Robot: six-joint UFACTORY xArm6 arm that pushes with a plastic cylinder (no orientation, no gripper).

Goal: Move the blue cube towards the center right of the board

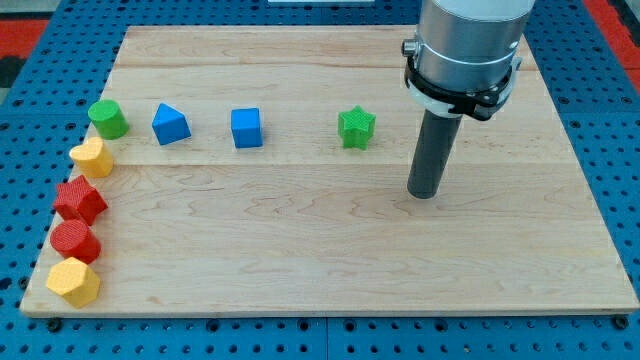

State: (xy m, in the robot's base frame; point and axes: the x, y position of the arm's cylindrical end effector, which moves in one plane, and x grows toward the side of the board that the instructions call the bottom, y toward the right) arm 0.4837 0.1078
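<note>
The blue cube (pixel 246 128) sits on the wooden board (pixel 320 260) in the upper middle, left of centre. My tip (pixel 424 194) rests on the board well to the cube's right and slightly lower. A green star (pixel 356 128) lies between them, up and left of the tip. My tip touches no block.
A blue triangular block (pixel 170 124) lies left of the cube. Along the view's left edge stand a green cylinder (pixel 107 119), a yellow block (pixel 91 158), a red block (pixel 79 201), a red cylinder (pixel 75 242) and a yellow hexagonal block (pixel 73 282).
</note>
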